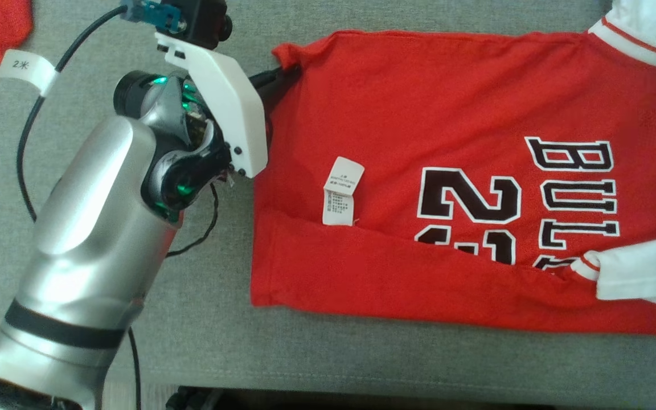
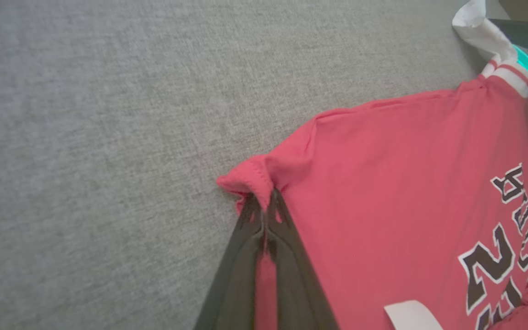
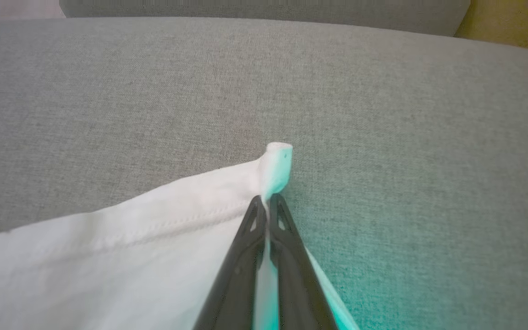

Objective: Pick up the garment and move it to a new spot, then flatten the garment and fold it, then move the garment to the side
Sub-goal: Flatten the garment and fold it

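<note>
The garment (image 1: pixel 396 114) is clamped at 2 corners, away from the near edge of the surface (image 1: pixel 362 364), by the left gripper (image 2: pixel 266 204) and the right gripper (image 3: pixel 268 201), presumably for flattening.

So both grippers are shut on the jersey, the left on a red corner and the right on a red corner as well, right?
Not quite. The left gripper is shut on a red corner of the jersey, but the right gripper is shut on a white corner, not a red one, as the right wrist view shows.
</note>
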You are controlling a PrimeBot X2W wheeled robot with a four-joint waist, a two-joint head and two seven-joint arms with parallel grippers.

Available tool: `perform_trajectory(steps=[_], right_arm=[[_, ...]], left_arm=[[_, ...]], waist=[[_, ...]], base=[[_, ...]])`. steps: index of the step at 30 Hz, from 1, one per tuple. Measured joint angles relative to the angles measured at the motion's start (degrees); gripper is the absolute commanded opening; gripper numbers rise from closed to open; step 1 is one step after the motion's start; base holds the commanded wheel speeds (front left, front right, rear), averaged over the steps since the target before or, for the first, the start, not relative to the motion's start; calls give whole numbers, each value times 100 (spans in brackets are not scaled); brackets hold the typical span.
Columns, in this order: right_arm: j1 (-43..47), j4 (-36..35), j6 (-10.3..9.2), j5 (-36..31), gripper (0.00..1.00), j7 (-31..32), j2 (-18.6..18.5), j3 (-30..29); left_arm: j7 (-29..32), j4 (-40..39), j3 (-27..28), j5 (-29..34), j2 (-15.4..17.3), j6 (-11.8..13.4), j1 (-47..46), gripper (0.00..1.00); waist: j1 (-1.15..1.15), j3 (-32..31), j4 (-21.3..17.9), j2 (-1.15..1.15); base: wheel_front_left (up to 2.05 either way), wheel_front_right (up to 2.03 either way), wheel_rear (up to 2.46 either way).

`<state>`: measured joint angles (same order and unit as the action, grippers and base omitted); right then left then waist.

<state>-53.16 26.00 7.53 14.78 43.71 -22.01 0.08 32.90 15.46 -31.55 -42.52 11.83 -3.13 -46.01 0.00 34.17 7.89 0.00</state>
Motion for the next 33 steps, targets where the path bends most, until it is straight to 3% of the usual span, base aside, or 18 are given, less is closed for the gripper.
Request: perform_trajectory(steps=[7, 18, 28, 33], right_arm=[[-54, -82, 0, 155, 0, -548, 121, -294], [129, -1302, 0, 671, 0, -732, -140, -649], [2050, -3076, 0, 1103, 0, -449, -121, -820], [3485, -4151, 0, 1157, 0, -344, 192, -1088]], left_arm=[[-255, -52, 140, -165, 29, -25, -43, 0], [-332, -1110, 658, -338, 489, 179, 188, 0], [-514, -1979, 790, -510, 622, 394, 1224, 0], [-705, -2599, 846, -573, 719, 586, 2022, 0]], waist=[[0, 57, -98, 0], [0, -21, -305, 0], [0, -221, -432, 0], [0, -344, -535, 0]], base=[[0, 0, 0], [0, 0, 0], [0, 0, 0], [0, 0, 0]])
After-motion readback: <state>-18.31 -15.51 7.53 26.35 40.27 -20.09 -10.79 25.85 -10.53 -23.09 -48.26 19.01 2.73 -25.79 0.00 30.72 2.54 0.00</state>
